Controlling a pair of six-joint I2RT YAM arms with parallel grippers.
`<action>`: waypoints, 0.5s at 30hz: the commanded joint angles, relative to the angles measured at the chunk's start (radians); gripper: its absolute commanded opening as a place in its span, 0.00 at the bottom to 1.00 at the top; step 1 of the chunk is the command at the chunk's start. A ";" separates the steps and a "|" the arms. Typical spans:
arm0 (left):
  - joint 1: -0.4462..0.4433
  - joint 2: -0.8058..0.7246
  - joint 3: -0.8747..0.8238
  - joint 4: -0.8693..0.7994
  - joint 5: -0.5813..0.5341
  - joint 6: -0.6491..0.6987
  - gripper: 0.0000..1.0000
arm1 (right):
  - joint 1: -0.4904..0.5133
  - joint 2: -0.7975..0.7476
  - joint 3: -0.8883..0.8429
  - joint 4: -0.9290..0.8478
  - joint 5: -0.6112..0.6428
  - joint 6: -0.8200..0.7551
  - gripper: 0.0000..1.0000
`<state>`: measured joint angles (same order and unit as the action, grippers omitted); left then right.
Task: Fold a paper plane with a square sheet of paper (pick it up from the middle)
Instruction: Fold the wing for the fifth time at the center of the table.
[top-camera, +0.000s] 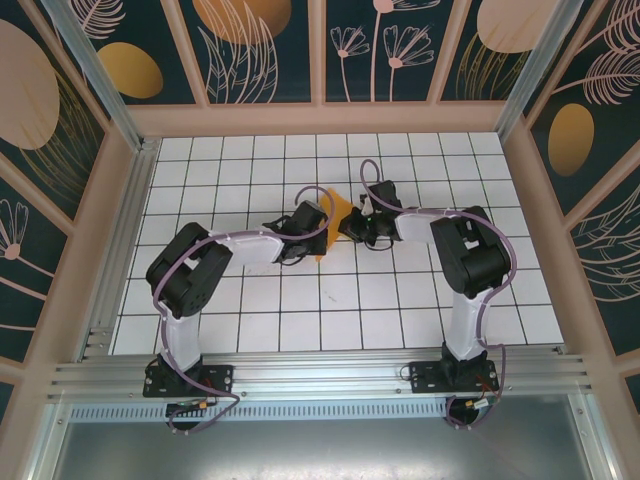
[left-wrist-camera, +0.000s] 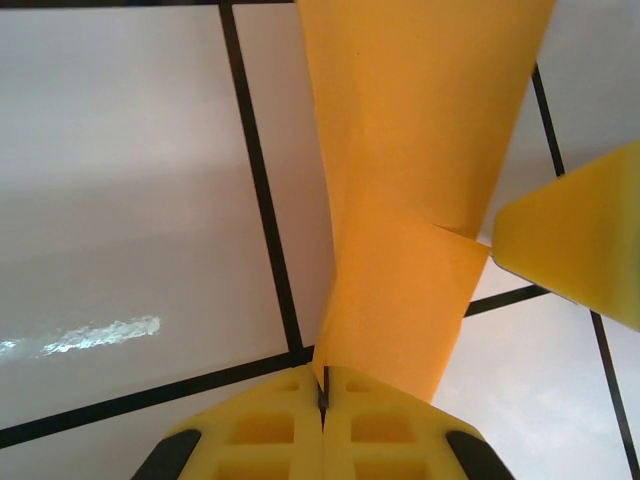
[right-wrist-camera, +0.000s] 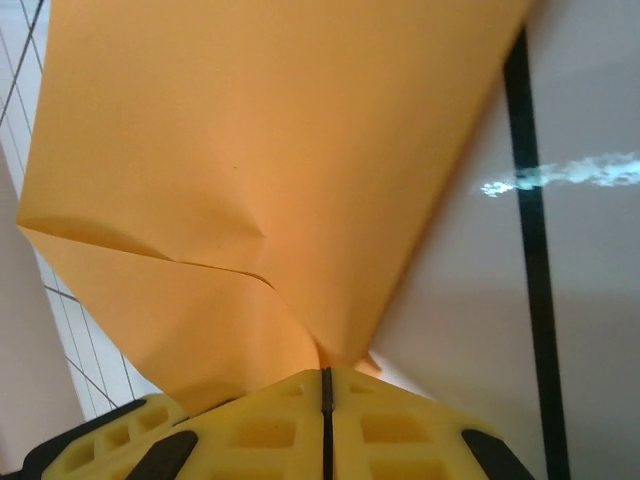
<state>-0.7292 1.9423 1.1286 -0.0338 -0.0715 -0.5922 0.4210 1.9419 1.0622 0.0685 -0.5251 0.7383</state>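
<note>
the yellow-fingered left gripper (left-wrist-camera: 322, 385), pinching with jaws closed, and right gripper (right-wrist-camera: 325, 375), jaws still slightly open, are both at the thin bright-orange square sheet of paper (top-camera: 336, 212) over the mid-table white grid tiles (top-camera: 250, 300), and should be pulling evenly for straight creases.

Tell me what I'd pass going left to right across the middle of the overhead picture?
From the left: left arm's black elbow → left gripper → orange paper, pinched by the left gripper → right gripper → right arm's black elbow.
</note>
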 joint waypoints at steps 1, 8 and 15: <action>-0.016 0.020 0.035 -0.096 -0.083 0.049 0.04 | -0.012 -0.063 0.002 0.074 -0.017 -0.018 0.10; -0.068 0.062 0.121 -0.187 -0.192 0.091 0.04 | -0.013 -0.062 -0.022 0.101 -0.049 -0.010 0.11; -0.077 0.075 0.134 -0.186 -0.199 0.069 0.04 | -0.012 -0.011 -0.007 0.029 -0.062 -0.026 0.09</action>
<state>-0.8059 2.0018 1.2377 -0.1722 -0.2325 -0.5308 0.4103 1.9095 1.0576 0.1268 -0.5671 0.7364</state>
